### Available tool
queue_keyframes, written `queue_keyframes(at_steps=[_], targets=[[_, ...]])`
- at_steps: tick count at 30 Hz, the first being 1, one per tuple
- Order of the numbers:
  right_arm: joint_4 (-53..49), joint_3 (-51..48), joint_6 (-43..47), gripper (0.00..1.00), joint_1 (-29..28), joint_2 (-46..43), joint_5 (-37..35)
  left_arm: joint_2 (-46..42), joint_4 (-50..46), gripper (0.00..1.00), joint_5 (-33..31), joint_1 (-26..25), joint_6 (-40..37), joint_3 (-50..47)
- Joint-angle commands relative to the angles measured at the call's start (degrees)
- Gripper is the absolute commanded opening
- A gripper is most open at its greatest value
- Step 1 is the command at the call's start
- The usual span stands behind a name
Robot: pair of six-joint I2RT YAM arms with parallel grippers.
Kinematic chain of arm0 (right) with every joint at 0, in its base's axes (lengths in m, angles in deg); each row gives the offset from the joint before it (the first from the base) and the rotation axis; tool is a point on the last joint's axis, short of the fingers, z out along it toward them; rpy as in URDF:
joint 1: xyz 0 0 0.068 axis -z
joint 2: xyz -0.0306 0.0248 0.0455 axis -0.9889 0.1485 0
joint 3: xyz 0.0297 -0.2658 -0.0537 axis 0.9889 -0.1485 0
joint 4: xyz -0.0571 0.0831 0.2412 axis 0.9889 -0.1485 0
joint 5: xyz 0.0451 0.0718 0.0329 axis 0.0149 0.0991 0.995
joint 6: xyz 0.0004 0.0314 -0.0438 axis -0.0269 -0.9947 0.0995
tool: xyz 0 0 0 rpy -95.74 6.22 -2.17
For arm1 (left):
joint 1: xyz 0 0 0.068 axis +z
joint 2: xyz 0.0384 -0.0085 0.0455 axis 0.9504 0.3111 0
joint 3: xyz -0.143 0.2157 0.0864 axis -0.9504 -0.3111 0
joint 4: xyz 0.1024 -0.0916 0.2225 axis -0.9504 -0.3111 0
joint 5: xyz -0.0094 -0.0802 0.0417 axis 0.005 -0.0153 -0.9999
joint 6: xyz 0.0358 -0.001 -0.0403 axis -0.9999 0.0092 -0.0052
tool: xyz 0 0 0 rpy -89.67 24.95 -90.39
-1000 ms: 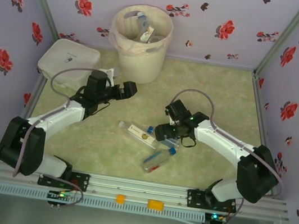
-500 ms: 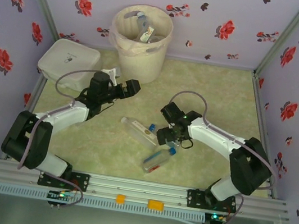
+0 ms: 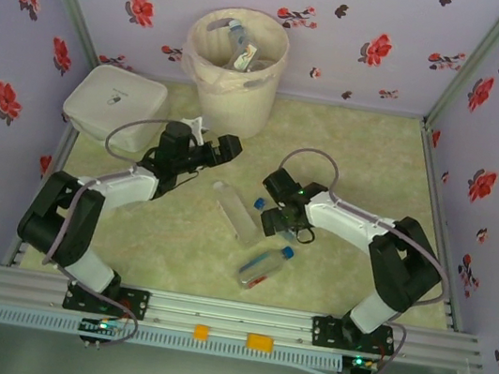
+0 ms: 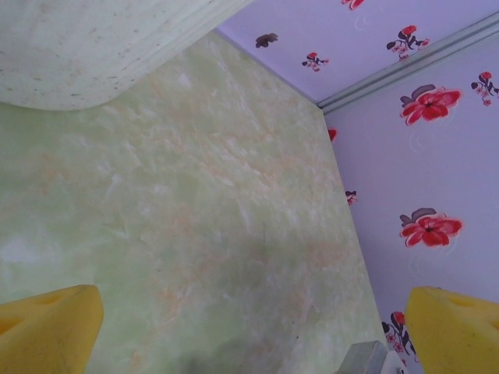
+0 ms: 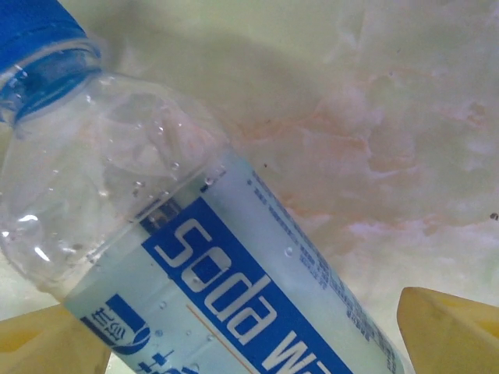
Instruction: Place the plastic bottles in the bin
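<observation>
Top view: the bin (image 3: 235, 99) stands at the far edge of the surface (image 3: 368, 158), close to the back wall (image 3: 354, 4), with several plastic bottles (image 3: 240, 53) lying inside it. A white box (image 3: 115, 107) sits just left of the bin, in the far left corner. Three more bottles lie mid-surface. These are a long clear bottle (image 3: 236, 211), a blue-capped bottle (image 3: 259, 205) whose body runs under the right pincer (image 3: 274, 221), and a nearer bottle (image 3: 263, 267) towards the front rail (image 3: 229, 317). The left pincer (image 3: 225, 149) is near the bin's base, apart from the long clear bottle. Bare surface runs from the right arm to the right wall and into the far right corner. A narrower bare strip lies along the left wall, in front of the white box. Left wrist view: the two yellow fingers (image 4: 47, 331) sit at opposite lower corners, so the left pincer is spread wide with bare surface and part of a grey-white object between them. A curved cream wall, apparently the bin's, fills the upper left. Open surface reaches to the corner post. Right wrist view: the blue-capped bottle lies slantwise, cap at upper left and blue label lower down. It sits between the yellow fingers (image 5: 452, 331) of the right pincer, which is spread wide. A sliver of surface shows between bottle and right-hand finger. Contact at the other finger cannot be judged.
</observation>
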Motion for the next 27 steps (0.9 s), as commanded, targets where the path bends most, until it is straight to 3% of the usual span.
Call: queue_keyframes(at_steps=[1, 12, 21, 27], targets=[[1.4, 2.7, -0.8, 0.92, 0.8, 1.5, -1.8, 0.8, 4.1, 1.0, 1.6, -0.4, 1.6, 1.5], [4.6, 2.9, -1.6, 0.88, 4.7, 2.4, -0.2, 0.1, 3.8, 1.0, 1.6, -0.3, 1.8, 0.8], [6.5, 2.6, -0.9, 0.88, 6.8, 3.1, -0.5, -2.0, -1.9, 1.0, 0.8, -0.5, 1.0, 1.4], [6.1, 3.7, -0.5, 0.8, 7.4, 4.9, 0.8, -2.0, -4.9, 1.0, -0.6, -1.8, -0.7, 2.2]])
